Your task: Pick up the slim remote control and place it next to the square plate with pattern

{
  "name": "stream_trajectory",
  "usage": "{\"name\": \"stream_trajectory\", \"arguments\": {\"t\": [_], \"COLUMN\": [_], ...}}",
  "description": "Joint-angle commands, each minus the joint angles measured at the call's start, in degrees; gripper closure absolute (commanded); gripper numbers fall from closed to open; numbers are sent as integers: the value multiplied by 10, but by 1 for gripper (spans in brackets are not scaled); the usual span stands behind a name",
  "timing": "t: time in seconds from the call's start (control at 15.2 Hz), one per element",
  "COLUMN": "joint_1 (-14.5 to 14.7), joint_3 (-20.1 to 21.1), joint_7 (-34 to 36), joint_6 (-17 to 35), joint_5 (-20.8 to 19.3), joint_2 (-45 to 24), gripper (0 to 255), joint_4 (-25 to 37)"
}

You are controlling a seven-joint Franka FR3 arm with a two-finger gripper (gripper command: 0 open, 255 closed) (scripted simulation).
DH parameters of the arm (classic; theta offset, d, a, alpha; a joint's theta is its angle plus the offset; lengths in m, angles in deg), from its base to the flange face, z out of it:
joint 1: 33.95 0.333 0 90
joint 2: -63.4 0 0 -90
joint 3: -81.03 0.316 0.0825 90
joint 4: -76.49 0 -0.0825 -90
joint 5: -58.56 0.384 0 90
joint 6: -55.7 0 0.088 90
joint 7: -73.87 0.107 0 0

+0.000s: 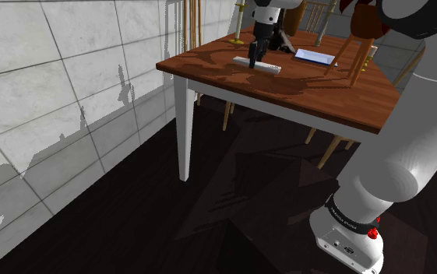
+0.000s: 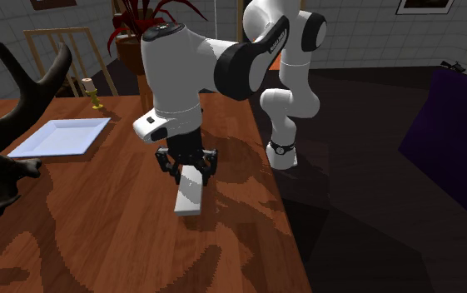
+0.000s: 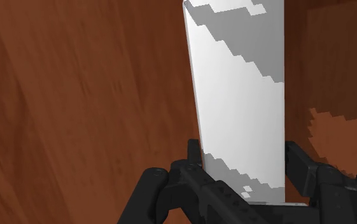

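Table top [image 1: 310, 97]: reddish-brown wood with streaky grain and a low sheen.
Table leg [image 1: 181, 132]: white, smooth, looks painted.
Remote [image 3: 240, 95]: plain white, flat and matt; its material cannot be told.
Gripper [image 3: 244, 162]: black, matt, hard-edged.
Arm [image 2: 181, 75]: white shell, glossy with soft highlights, and darker joints.
Wall [image 1: 53, 93], left of the shoulder view: pale marble-like tiles, grey-veined and smooth.
Floor [image 1: 131, 226]: very dark brown with a dull sheen.
Plate [image 2: 61, 137]: pale bluish white, smooth.
Antlered figure [image 2: 7, 150], left edge of the second exterior view: near black, matt.
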State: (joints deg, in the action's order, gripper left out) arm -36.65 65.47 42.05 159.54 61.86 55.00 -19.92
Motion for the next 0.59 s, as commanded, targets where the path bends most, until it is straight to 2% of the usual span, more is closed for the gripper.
{"name": "stream_trajectory", "arguments": {"t": [0.0,0.53], "joint_1": [0,-2], "joint_3": [0,-1], "joint_7": [1,2], "joint_6": [-15,-78], "joint_5": [-1,0], "joint_2": [2,-1], "gripper": [255,255], "joint_4": [13,78]}}
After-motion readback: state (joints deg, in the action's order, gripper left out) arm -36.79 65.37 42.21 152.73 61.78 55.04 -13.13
